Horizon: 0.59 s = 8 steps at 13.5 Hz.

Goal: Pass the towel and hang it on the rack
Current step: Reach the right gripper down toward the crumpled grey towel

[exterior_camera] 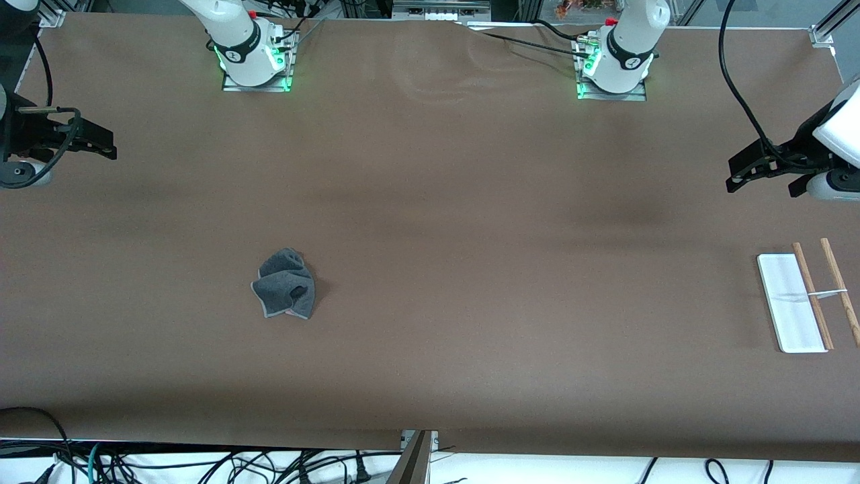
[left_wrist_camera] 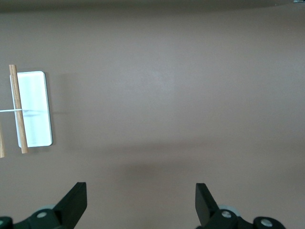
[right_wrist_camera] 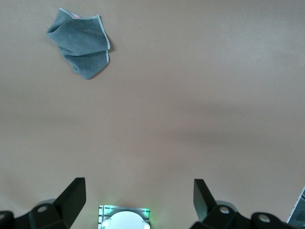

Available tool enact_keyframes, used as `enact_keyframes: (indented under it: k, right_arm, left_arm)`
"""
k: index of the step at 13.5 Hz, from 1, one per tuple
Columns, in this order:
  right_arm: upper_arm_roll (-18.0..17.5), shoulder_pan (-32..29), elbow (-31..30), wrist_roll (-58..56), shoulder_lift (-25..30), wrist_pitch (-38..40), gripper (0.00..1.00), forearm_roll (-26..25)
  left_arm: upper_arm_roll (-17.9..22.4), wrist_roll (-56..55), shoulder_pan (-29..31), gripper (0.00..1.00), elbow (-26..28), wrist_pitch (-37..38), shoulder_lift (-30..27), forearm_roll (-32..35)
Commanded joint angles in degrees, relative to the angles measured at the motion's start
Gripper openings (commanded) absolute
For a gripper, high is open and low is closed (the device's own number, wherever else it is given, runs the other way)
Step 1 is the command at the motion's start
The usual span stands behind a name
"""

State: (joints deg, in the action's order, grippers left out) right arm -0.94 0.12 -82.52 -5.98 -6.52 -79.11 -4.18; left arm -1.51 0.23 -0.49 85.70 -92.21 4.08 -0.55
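Observation:
The towel, a crumpled dark grey cloth with pale edging, lies on the brown table toward the right arm's end; the right wrist view also shows the towel. The rack stands at the left arm's end, with a white base, two wooden rods and a thin cross wire. The rack appears in the left wrist view too. My left gripper hangs open and empty over bare table, apart from the rack. At the right arm's end my right gripper is open and empty, well away from the towel.
Both arm bases stand along the table's back edge. A black cable loops down to the left arm. More cables lie below the front edge. Brown table cover stretches between towel and rack.

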Motion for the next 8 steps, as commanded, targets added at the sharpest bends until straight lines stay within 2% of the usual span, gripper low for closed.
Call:
enact_keyframes:
  k: [1,8]
  right_arm:
    - [-0.56,-0.91,-0.18,-0.96,0.28,-0.6,1.0,0.67]
    - [-0.56,-0.91,0.08,-1.14,-0.07,-0.95,1.0,0.67]
  left_arm:
    - [-0.08,-0.32,0.22,1.0,-1.68,1.15,0.67,-0.15]
    - [-0.08,-0.32,0.31,1.0,-1.59,1.24,0.67,-0.15]
